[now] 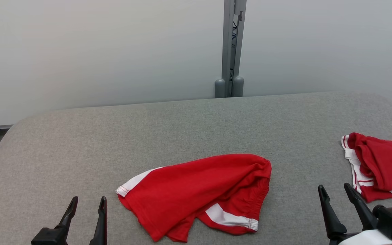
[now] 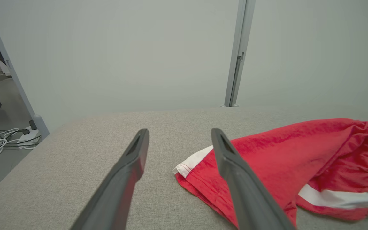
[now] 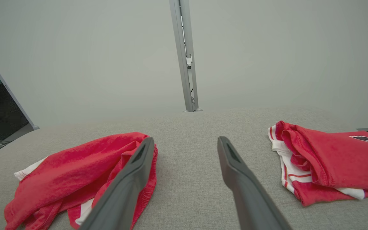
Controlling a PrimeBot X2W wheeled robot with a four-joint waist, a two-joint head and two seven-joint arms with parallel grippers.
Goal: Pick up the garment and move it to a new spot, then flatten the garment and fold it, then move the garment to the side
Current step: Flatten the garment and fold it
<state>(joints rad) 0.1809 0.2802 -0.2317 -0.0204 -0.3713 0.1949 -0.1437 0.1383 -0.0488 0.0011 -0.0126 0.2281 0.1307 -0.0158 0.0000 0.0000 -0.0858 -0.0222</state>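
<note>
On either side of the crumpled shorts (image 1: 196,190), the left tool (image 1: 89,200) and right tool (image 1: 333,187) gaped empty, and a pinch might have caught just one layer.

Smooth red cloth garment (image 1: 196,190), coarse matt grey fabric table (image 1: 182,126)

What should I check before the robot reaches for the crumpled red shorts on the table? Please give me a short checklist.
1. Left hand open, holding nothing: ok.
2. Right hand open, holding nothing: ok.
3. Red shorts lie free between the two hands: ok.
4. Shorts lying flat: not ok, they are bunched.
5. Folded red garment lies apart from the shorts: ok.
6. Table has room behind the shorts for a new spot: ok.
</note>
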